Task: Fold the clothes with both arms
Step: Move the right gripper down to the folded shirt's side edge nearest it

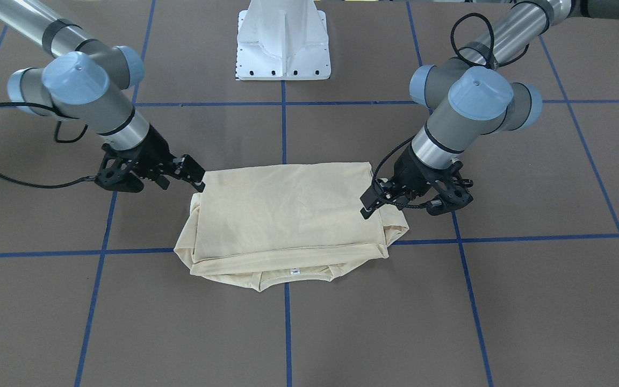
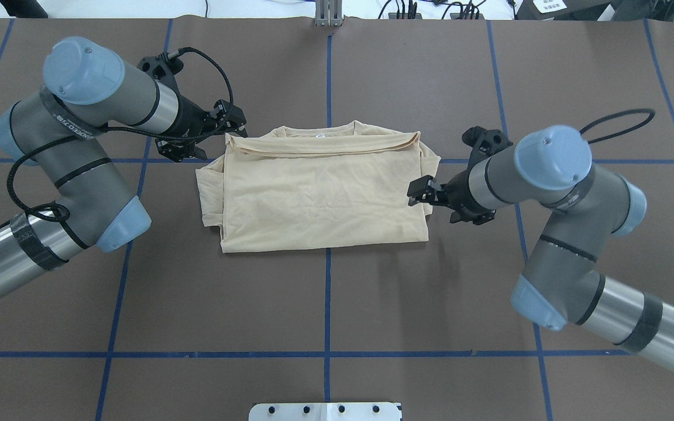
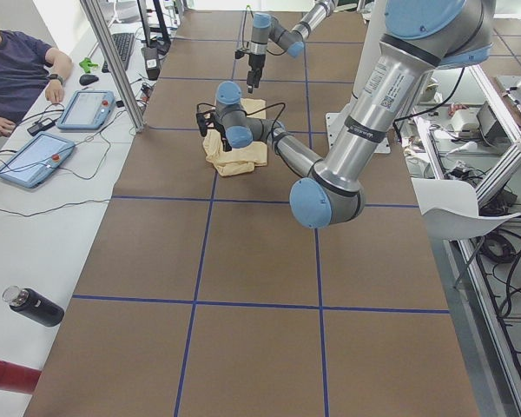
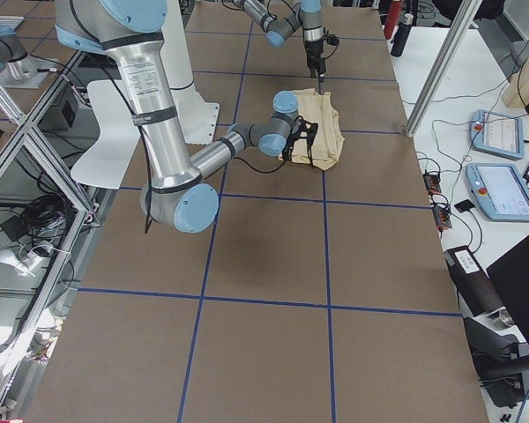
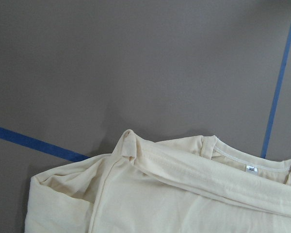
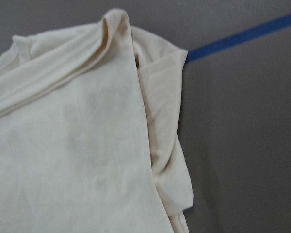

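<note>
The pale cream-yellow T-shirt [image 1: 288, 209] lies folded into a rectangle on the brown table, print hidden, with the collar and its white neck label [image 1: 294, 271] on the side away from the robot. It also shows in the overhead view [image 2: 319, 193]. My left gripper [image 2: 237, 126] hovers by the shirt's far left corner, open and holding nothing; in the front view it [image 1: 367, 201] is on the right. My right gripper [image 2: 416, 194] hovers at the shirt's right edge, open and empty, and in the front view it [image 1: 198, 174] is on the left. Both wrist views show only cloth [image 5: 184, 194] [image 6: 72, 145] and table.
The white pedestal base [image 1: 283, 43] stands at the robot's side of the table. Blue tape lines [image 2: 327, 304] cross the brown table. An operator [image 3: 17, 69] sits at a side bench with tablets [image 3: 87, 109]; a dark bottle [image 3: 33, 306] lies there.
</note>
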`<state>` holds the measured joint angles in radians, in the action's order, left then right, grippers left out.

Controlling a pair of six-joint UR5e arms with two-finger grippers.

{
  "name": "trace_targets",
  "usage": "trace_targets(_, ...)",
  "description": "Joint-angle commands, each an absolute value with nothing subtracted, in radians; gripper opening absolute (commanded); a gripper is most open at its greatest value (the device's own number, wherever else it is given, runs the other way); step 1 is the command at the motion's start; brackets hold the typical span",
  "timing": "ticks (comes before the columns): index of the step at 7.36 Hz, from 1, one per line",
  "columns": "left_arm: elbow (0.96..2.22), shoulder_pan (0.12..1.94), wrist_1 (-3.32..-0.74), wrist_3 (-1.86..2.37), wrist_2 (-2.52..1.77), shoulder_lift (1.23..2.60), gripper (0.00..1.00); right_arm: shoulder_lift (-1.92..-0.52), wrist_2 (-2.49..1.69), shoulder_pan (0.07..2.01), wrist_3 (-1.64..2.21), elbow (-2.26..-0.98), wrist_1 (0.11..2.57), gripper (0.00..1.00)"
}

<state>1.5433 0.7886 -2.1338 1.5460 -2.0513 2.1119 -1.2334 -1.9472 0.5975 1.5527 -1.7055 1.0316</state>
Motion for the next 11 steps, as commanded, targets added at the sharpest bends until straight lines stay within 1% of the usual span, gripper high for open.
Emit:
trace_targets(1,1.546,0.788,-2.134,1.545,-2.046,2.112,1.00,-1.230,-1.888,0.506,1.601,-1.707,1.090,1.00)
trace_targets(2,1.551,0.788,-2.134,1.545,-2.046,2.112,1.00,-1.221,-1.890,0.503,1.601,-1.707,1.130,0.99)
trace_targets(3,1.552,0.788,-2.134,1.545,-2.046,2.111,1.00,-1.216,-1.890,0.505,1.601,-1.706,1.134,0.86)
trace_targets(4,1.551,0.788,-2.134,1.545,-2.045,2.109,1.00,-1.216,-1.890,0.505,1.601,-1.704,1.134,0.70)
trace_targets(5,1.551,0.788,-2.134,1.545,-2.043,2.109,1.00,-1.216,-1.890,0.511,1.601,-1.706,1.134,0.61)
trace_targets(6,1.551,0.787,-2.134,1.545,-2.043,2.109,1.00,-1.216,-1.891,0.518,1.600,-1.706,1.135,0.44)
trace_targets(7,1.551,0.787,-2.134,1.545,-2.043,2.109,0.99,-1.216,-1.897,0.531,1.600,-1.707,1.135,0.31)
trace_targets(8,1.551,0.787,-2.134,1.545,-2.043,2.109,0.99,-1.216,-1.898,0.538,1.598,-1.707,1.135,0.23)
trace_targets(9,1.551,0.787,-2.134,1.545,-2.043,2.109,1.00,-1.216,-1.898,0.538,1.598,-1.707,1.135,0.01)
trace_targets(11,1.549,0.787,-2.134,1.545,-2.043,2.109,0.99,-1.216,-1.898,0.538,1.598,-1.709,1.135,0.00)
